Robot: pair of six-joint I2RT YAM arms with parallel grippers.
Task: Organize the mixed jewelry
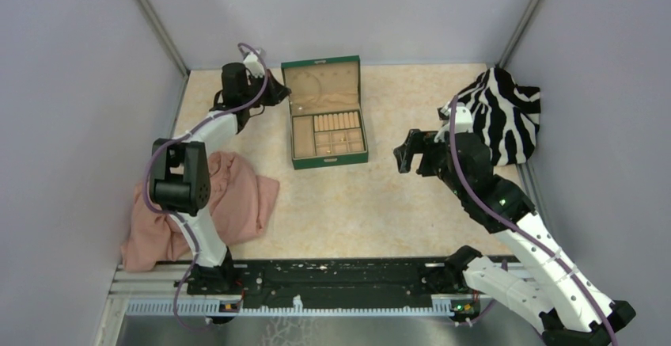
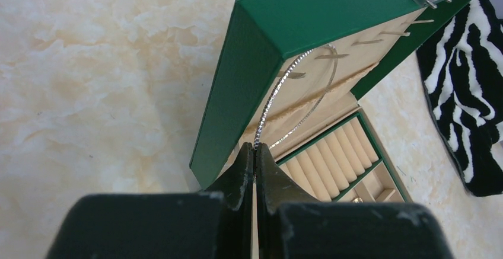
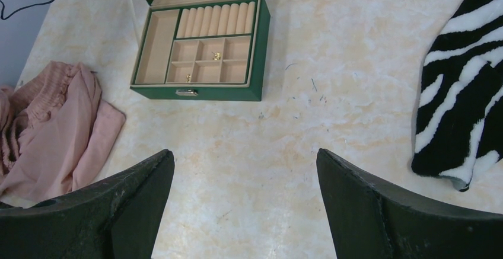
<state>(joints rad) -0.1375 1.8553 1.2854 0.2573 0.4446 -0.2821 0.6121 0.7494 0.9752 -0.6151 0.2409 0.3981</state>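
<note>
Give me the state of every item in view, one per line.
green box, open, lid raised.
left gripper, shut on the wire hoop.
wire hoop, held up near the open lid.
right gripper, open, empty.
gold pieces, lying in small compartments.
pink cloth, crumpled.
zebra cloth, crumpled.

no readable text, labels, brands or numbers anywhere

The cream marbled table (image 1: 396,203) is carrying three things. A green box (image 1: 330,161) is sitting open on it with its lid raised, close to the far edge and about midway between the left and right edges. A crumpled pink cloth (image 1: 237,203) is lying along the left edge toward the near-left corner. A black-and-white striped cloth (image 1: 510,116) is lying bunched in the far-right corner.
</note>
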